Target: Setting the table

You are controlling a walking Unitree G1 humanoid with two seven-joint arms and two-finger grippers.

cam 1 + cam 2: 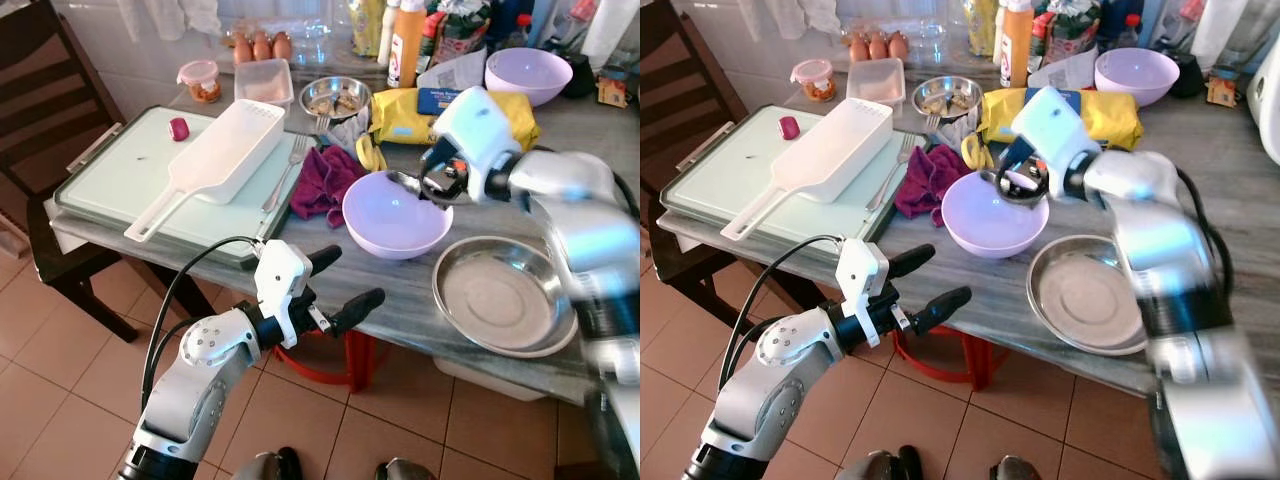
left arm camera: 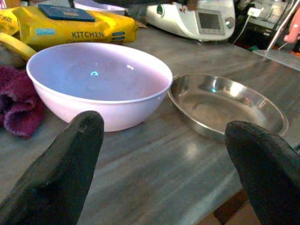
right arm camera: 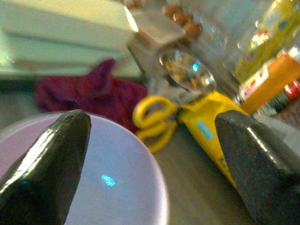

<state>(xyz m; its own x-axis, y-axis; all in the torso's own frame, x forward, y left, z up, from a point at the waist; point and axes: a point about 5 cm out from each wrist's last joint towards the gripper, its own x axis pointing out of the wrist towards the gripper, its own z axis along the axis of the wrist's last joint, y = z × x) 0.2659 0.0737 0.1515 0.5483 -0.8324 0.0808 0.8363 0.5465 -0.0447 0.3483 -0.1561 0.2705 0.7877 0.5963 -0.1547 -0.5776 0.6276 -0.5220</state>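
Lilac bowl (image 1: 395,214) sits near the middle of the counter (image 1: 400,300), a little back from the front edge, empty and upright, with the steel plate (image 1: 503,294) touching or nearly touching its rim on the side toward the right-hand end and a crumpled maroon cloth (image 1: 323,182) against it on the other side. Right gripper (image 1: 1012,184) hovers over the bowl's far rim, its two black fingers spread wide and holding nothing; in the right wrist view one finger (image 3: 44,164) hangs above the bowl's inside and the other beyond the rim, over the yellow scissors (image 3: 152,119) and yellow packet (image 3: 211,129), so the rim lies between the jaws but is not yet touched. To do this well, I would judge that the gripper should drop straight down until the thin wall is well between the pads, then close firmly, since a smooth plastic rim will slip under a shallow pinch; lifting should be level and clear of the steel plate so the two do not knock. Left gripper (image 1: 345,280) waits off the front edge of the counter, released and empty, pointing toward the bowl and plate, well short of both. Farther back, a white strainer (image 1: 215,160) lies on the pale tray (image 1: 110,185) at the left end
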